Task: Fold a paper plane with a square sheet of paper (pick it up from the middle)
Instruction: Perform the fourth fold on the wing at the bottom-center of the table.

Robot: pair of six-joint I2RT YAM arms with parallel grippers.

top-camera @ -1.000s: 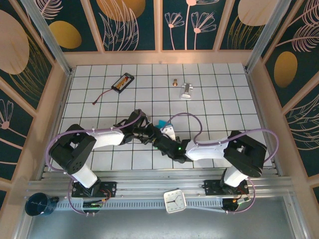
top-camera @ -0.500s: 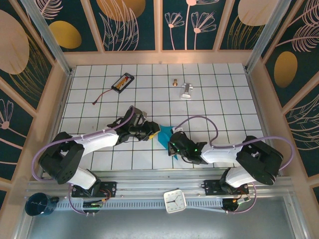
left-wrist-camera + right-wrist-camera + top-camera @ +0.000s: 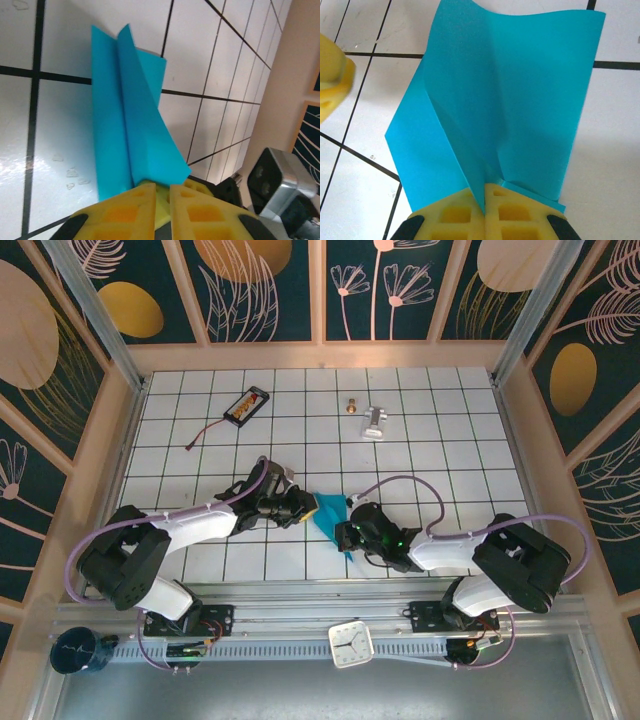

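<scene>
The square sheet of paper, teal-blue, is folded into a paper plane (image 3: 328,512) with a raised centre crease and two wings, just above the white grid table near the middle front. My left gripper (image 3: 308,506) nears it from the left; its yellow fingertips (image 3: 145,192) stand nearly together at the end of the crease (image 3: 135,115), just clear of it. My right gripper (image 3: 347,530) comes from the right, and its jaws (image 3: 485,192) are shut on the crease of the paper plane (image 3: 510,90). A left fingertip (image 3: 330,80) shows at the left edge of the right wrist view.
A black battery pack (image 3: 246,405) with a red wire lies at the back left. A silver metal piece (image 3: 375,421) and a small brass part (image 3: 351,405) lie at the back centre. Wooden walls ring the table; a clock (image 3: 351,643) sits on the front rail.
The right arm swung its elbow out to the right and its gripper turned in place. The left gripper rose a little, opened briefly, and nearly closed again just clear of the paper, which now shows more.
</scene>
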